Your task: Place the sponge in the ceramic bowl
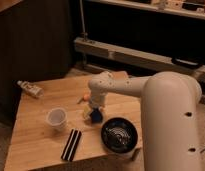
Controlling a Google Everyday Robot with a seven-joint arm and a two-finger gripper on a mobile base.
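A: Big stuff first?

B: White arm (166,110) fills the right side, reaching left over the wood table (36,145).

A: Bowl?

B: Black ceramic bowl (119,134) at front right of the table, pale swirls inside.

A: Rest?

B: Plastic cup (57,118) left of ctr, striped block (72,144) in front of it, bottle (30,88) lying at far left.

A: Sponge & gripper?

B: Blue sponge (96,117) on the table btwn cup & bowl, near the bowl's left rim. Gripper (93,111) right above it, pointing down, jaws spread wide. Can't tell if they touch it. Orange carrot (86,96) just behind.
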